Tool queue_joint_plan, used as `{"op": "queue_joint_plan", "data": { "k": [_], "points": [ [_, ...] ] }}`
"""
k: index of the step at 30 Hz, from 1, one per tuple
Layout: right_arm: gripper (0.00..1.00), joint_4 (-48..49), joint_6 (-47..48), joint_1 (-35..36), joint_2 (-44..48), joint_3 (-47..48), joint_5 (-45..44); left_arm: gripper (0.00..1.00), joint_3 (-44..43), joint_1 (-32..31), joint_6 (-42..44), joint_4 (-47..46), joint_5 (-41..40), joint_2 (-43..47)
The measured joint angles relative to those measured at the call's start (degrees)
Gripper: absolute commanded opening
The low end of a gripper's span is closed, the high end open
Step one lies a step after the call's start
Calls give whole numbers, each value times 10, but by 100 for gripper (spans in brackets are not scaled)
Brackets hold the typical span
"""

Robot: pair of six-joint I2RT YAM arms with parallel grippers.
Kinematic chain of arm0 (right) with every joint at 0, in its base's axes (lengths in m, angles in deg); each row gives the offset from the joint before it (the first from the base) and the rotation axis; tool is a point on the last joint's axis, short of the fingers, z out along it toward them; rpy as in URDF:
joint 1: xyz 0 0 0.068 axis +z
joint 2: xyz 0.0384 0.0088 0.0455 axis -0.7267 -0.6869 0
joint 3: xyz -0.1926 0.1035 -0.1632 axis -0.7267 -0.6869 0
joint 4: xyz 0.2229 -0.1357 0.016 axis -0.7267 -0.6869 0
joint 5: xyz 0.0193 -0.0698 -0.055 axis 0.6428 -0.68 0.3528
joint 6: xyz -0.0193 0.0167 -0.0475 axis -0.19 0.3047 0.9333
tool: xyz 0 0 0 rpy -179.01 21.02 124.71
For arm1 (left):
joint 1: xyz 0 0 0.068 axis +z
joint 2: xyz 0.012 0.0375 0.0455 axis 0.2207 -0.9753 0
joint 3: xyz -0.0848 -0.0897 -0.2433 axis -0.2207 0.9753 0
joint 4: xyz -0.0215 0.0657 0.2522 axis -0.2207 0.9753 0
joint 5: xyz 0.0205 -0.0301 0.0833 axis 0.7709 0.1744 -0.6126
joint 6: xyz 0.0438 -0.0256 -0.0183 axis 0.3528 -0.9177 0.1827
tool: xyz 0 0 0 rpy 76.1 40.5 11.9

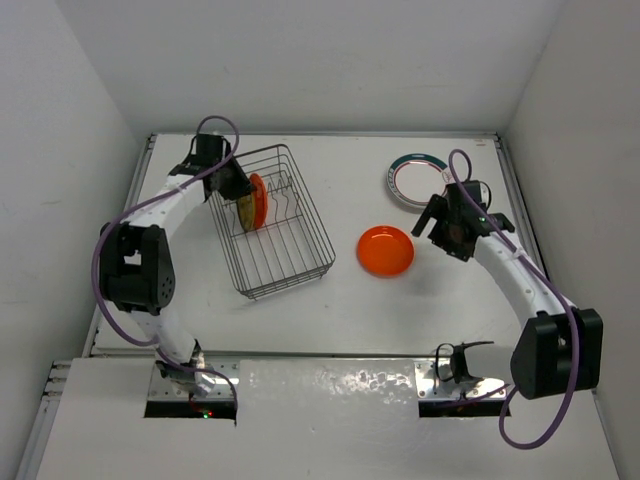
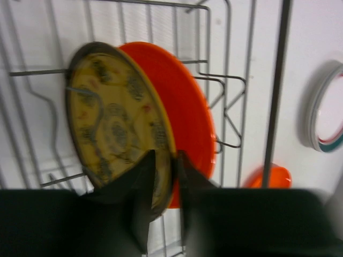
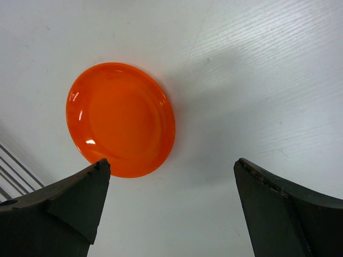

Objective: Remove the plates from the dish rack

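Observation:
The dark wire dish rack stands at the left of the table. In it stand on edge a yellowish plate with ring marks and a small orange plate right behind it. My left gripper reaches into the rack. In the left wrist view it is shut on the lower rim of the ring-marked plate, one finger on each face, with the orange plate behind. A second orange plate lies flat on the table. My right gripper hovers open and empty just right of it.
A white plate with a teal-and-red rim band lies flat at the back right; it also shows in the left wrist view. The rack's upright tines stand close around the held plate. Walls enclose the table on three sides.

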Motion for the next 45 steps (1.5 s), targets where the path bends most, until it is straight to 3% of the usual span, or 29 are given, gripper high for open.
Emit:
{"op": "queue_joint_plan", "data": {
  "k": [1, 5, 13, 20, 22, 25, 29, 32, 45],
  "points": [
    [94, -3, 1, 0, 0, 6, 0, 1, 0, 0, -2, -6, 10, -3],
    [95, -13, 4, 0, 3, 30, -2, 0, -9, 0, 10, -2, 6, -2],
    [99, -43, 0, 0, 36, 69, 7, 0, -111, 2, 64, 101, -11, 6],
    [99, -57, -39, 1, 0, 181, 100, 0, -157, -15, 166, 98, 47, 74],
    [99, -50, -64, 4, -26, 216, 134, 0, -156, -49, 216, 78, 43, 92],
    [99, -52, -97, 9, -74, 285, 172, 0, -166, -159, 311, 50, 9, 102],
    [99, -66, -111, 14, -129, 386, 193, 0, -235, -310, 416, 61, -24, 55],
    [99, -76, -110, 16, -144, 419, 196, 0, -282, -373, 473, 73, -56, 11],
    [91, -57, -129, 23, -120, 270, 189, 0, -282, -437, 540, 112, -105, -56]
  ]
}}
